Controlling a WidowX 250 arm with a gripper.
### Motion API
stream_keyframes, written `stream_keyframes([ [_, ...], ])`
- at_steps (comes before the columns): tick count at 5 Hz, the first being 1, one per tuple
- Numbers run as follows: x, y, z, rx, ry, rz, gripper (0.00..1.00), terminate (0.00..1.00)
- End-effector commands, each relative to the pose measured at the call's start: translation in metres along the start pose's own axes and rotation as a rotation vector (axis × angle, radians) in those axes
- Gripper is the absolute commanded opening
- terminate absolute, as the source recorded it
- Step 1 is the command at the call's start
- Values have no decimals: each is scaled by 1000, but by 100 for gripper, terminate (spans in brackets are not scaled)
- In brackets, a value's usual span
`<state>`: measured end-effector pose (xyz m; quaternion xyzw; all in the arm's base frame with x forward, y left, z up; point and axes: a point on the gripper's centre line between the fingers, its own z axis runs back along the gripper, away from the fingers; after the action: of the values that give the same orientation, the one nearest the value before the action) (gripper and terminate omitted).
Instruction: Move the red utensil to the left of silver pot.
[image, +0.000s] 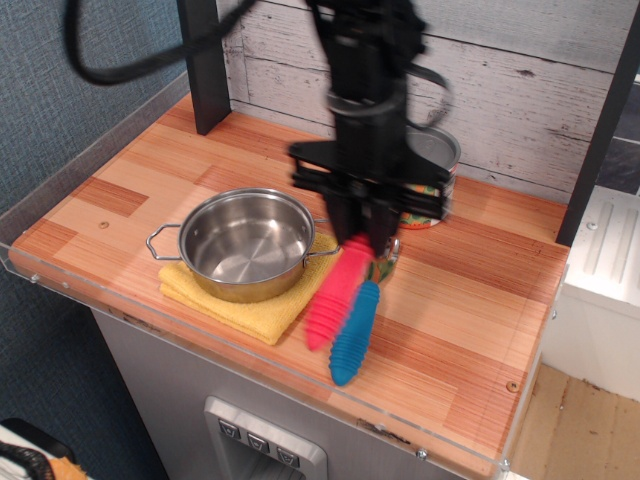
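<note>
The red utensil (336, 294) hangs tilted in the air, its ribbed red-pink handle pointing down toward the front edge; its metal bowl is hidden between the fingers. My gripper (364, 236) is shut on the utensil's upper end, just right of the silver pot (246, 243). The shallow steel pot stands on a yellow cloth (250, 303) at the left-centre of the table, with its wire loop handles to either side. The lifted handle overlaps the cloth's right corner in this view.
A blue-handled fork (354, 333) lies on the wood right below the raised utensil. A green dotted tin can (432, 190) stands behind my arm at the back. A dark post (205, 65) rises at the back left. A clear rim (60, 280) edges the table.
</note>
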<state>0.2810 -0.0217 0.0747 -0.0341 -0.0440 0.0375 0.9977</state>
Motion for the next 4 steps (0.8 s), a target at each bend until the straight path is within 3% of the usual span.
stream_keyframes([
  [1,10,69,36,73,24,106,0,0],
  [2,15,96,40,98,84,110,0,0],
  [3,22,131,44,191,149,60,0,0],
  [4,26,150,40,271,135,22,0,0],
])
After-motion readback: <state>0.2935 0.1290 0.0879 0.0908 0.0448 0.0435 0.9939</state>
